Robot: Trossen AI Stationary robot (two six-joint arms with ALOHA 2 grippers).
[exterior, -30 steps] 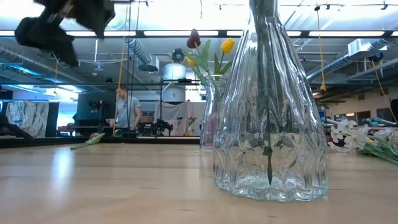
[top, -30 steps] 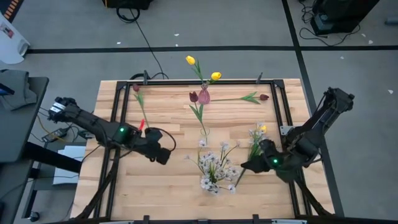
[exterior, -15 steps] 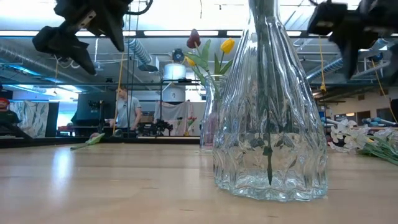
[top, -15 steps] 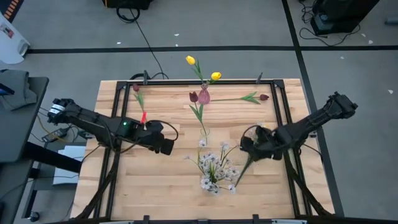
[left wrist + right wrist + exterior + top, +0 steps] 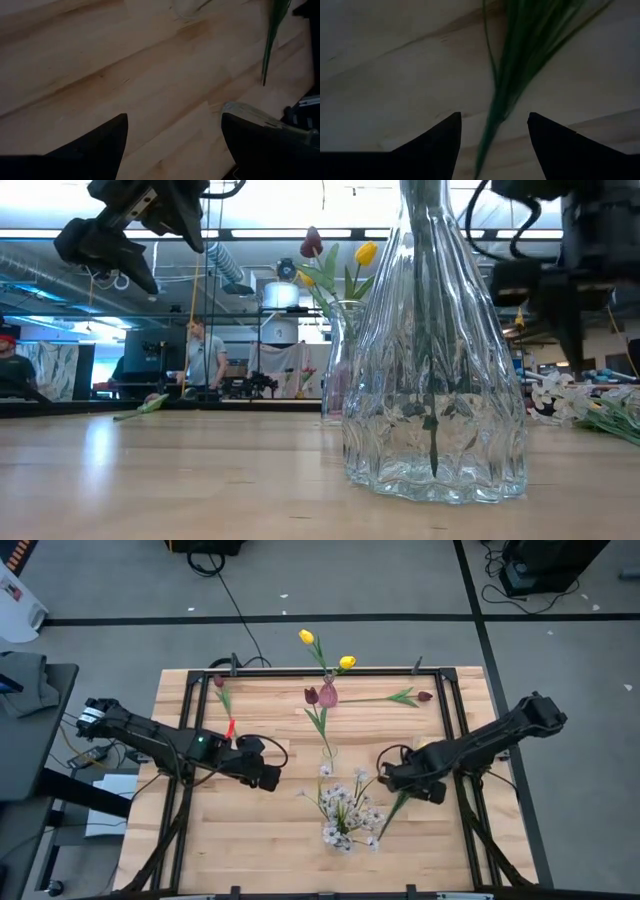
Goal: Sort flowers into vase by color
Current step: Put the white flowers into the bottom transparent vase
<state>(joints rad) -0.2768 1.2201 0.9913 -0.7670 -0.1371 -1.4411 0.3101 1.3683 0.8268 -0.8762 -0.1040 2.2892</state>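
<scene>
Wooden tabletop [image 5: 250, 830] under me, my right tool [image 5: 392, 775] open and empty above a green stem [image 5: 496, 112] running lengthwise between its fingers, my left tool [image 5: 268, 777] wide open, empty, white sprays [image 5: 345, 810] in near vase.

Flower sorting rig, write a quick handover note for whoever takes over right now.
Left gripper: jaws open, empty, hovering over bare table left of centre.
Right gripper: jaws open, above the green stems of a white spray lying on the table, nothing held.
Done: yellow tulips stand in the far vase, a maroon tulip in the middle one; white blossoms fill the near vase.
Left: a maroon tulip at far left, another at far right, and the white spray under the right gripper.
</scene>
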